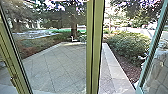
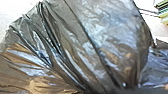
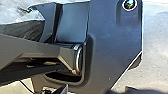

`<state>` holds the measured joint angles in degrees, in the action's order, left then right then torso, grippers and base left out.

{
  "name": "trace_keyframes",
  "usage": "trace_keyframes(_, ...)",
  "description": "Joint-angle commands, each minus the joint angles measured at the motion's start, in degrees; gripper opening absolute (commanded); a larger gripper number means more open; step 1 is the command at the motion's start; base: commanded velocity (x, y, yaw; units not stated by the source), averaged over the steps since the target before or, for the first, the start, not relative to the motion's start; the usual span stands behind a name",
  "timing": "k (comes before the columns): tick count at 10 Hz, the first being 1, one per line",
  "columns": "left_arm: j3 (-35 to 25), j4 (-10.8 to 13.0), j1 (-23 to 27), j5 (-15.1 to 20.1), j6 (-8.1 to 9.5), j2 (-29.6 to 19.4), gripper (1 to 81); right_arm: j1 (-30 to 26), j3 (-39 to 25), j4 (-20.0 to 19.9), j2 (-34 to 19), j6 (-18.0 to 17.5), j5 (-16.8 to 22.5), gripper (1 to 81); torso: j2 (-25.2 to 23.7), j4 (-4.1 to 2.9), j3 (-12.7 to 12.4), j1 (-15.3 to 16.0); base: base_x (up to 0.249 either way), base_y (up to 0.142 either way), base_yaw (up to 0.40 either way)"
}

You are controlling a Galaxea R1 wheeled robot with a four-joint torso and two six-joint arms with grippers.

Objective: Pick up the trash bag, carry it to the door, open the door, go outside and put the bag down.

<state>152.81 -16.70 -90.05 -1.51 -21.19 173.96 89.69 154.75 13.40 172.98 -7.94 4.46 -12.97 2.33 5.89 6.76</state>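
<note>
Trash bag (image 2: 100,45) is right up close at the left wrist camera: dark, glossy plastic, see-through in patches, long creases running together toward one end. Brownish tones on part of it, bright pale sheen on the rest. Pale surface behind it, plus a striped greenish item (image 2: 162,10) partly in view, can't tell what.

Left pincer: can't tell whether it's clenched on the bag or released. Right pincer: can't tell either.

Right wrist view has the robot's own dark plate (image 3: 110,45) and jointed bar (image 3: 37,52), sunlit pale ground (image 3: 155,50) beyond. Dark creased material (image 3: 27,30) past the bar, could be bag, not certain.

Head view faces outdoors through door framing. Olive upright posts (image 1: 93,47) near the middle, slanted olive frame (image 1: 16,60) on the left with a small dark fitting (image 1: 13,80) on it, teal-edged frame (image 1: 151,50) on the right. Can't tell how far the door stands open.

Outside: paved yard (image 1: 57,67) with diagonal joints, light stone edging (image 1: 116,68) along its right side, then brown soil (image 1: 127,68) and a leafy hedge (image 1: 127,45). Tree trunk (image 1: 74,30) at the far end, small white object near its base, too blurred to name. Glass door panel (image 1: 160,65) past the teal frame.
</note>
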Motion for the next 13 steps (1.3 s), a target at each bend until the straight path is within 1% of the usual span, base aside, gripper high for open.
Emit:
trace_keyframes(1, -0.4, 0.4, 2.3, 3.9, -0.43, 0.1, 1.0, -2.8, -0.2, 0.5, 0.0, 0.2, 3.2, 81.1, 0.0, 0.0, 0.0, 0.0, 0.0, 0.0, -0.166)
trace_keyframes(10, -0.4, 0.4, 2.3, 3.9, -0.52, 0.2, 1.0, -2.8, -0.2, 0.4, 0.0, 0.2, 3.2, 81.1, 0.0, 0.0, 0.0, 0.0, 0.0, 0.0, -0.182)
trace_keyframes(13, -0.4, 0.4, 2.3, 4.0, -0.52, 0.2, 1.0, -2.9, -0.3, 0.3, 0.1, 0.2, 3.2, 81.1, 0.0, 0.0, 0.0, 0.0, 0.0, 0.0, -0.114)
